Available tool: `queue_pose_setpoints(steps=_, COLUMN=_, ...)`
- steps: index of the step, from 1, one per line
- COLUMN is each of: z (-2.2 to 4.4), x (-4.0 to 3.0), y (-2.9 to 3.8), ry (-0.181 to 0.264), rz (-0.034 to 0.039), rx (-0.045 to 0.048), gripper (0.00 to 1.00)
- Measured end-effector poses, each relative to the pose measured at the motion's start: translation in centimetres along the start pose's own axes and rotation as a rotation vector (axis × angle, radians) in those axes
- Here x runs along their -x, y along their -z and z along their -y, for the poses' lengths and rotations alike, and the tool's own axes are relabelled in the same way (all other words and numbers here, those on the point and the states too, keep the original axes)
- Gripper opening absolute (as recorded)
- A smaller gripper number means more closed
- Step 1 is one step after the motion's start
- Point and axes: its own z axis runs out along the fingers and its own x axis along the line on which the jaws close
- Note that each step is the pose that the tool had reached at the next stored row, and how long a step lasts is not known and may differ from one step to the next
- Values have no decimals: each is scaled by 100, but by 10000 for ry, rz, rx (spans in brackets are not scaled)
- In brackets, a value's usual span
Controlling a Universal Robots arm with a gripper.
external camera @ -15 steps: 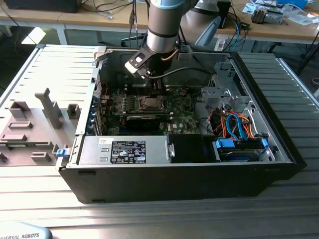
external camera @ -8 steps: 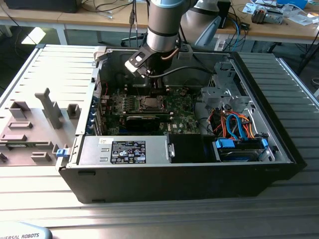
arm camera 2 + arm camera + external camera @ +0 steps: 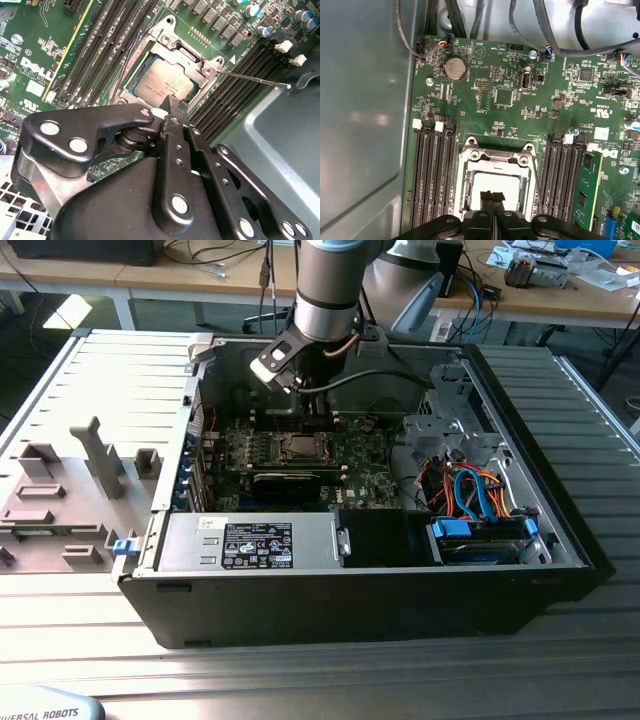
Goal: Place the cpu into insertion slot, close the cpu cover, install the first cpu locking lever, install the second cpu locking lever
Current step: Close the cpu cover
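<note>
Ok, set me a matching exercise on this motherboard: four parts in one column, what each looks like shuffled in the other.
Column one:
1. cpu
2. coin cell battery
3. end effector
4. locking lever

Column two:
A. thin bare metal rod, sticking out sideways
B. black, tips together over the chip
C. round silver disc
D. flat square, silvery-grey top

Pairs: 1-D, 2-C, 3-B, 4-A

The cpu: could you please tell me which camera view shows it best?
The second wrist view: the cpu lies close, its silvery top mostly bare. The first wrist view has the claw covering part of it; the exterior view shows it small.
</note>
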Motion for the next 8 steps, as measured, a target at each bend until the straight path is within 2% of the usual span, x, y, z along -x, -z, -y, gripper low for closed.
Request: queue_pose_setpoints(steps=8, z=2, x=-1, y=34, ry=0, rz=1, rx=0, gripper=11)
